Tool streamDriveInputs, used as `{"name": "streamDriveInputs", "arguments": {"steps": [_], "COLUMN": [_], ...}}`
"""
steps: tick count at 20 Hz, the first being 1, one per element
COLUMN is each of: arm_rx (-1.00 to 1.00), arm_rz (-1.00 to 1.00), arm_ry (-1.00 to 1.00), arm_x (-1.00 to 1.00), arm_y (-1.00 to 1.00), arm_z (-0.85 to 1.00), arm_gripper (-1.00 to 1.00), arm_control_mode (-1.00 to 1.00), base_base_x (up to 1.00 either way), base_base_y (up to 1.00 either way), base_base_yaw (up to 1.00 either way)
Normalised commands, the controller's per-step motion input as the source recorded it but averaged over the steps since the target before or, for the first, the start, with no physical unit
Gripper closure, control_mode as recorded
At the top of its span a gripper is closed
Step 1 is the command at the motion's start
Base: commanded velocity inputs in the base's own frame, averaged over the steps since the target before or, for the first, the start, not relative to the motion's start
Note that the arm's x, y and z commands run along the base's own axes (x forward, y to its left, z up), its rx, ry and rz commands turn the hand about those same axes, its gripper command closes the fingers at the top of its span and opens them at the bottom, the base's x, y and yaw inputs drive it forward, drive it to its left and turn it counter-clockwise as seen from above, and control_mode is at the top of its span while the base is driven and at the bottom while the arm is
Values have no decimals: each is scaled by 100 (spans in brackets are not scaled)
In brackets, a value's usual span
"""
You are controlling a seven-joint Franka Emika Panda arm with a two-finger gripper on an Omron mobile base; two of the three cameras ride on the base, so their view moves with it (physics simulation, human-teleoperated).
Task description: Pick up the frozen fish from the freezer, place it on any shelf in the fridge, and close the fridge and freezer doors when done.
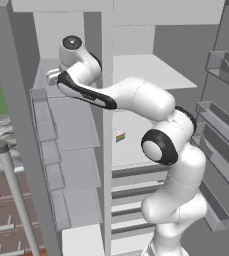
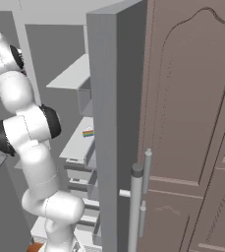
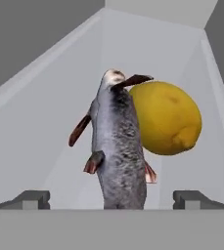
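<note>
You saw the frozen fish (image 3: pixel 117 146) lying centred between the spread fingers (image 3: pixel 31 199), its tail end nearest, untouched by either.

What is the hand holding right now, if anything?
Nothing yet. The hand is open, its fingertips standing apart on either side of the frozen fish, which lies against a lemon.

One frozen fish (image 3: pixel 116 146), one lemon (image 3: pixel 168 118) right behind it. Also one small rainbow-striped box (image 1: pixel 120 136) on a fridge shelf. Two doors swung open, one on each side, and two long bar handles (image 2: pixel 135 209).
</note>
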Motion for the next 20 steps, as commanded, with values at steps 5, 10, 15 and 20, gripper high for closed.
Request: {"name": "streamDriveInputs", "arguments": {"steps": [5, 10, 15, 20], "arm_rx": [-5, -2, -1, 0], "arm_rz": [-5, -3, 0, 0], "arm_ry": [4, 11, 14, -13], "arm_x": [53, 31, -14, -53], "arm_y": [1, -1, -10, 0], "arm_z": [-6, -19, -65, -18], "arm_gripper": [-100, -100, 100, 100], "arm_control_mode": [-100, -100, -100, -100], "base_base_x": [0, 0, 0, 0], "base_base_y": [0, 0, 0, 0], "base_base_yaw": [0, 0, 0, 0]}}
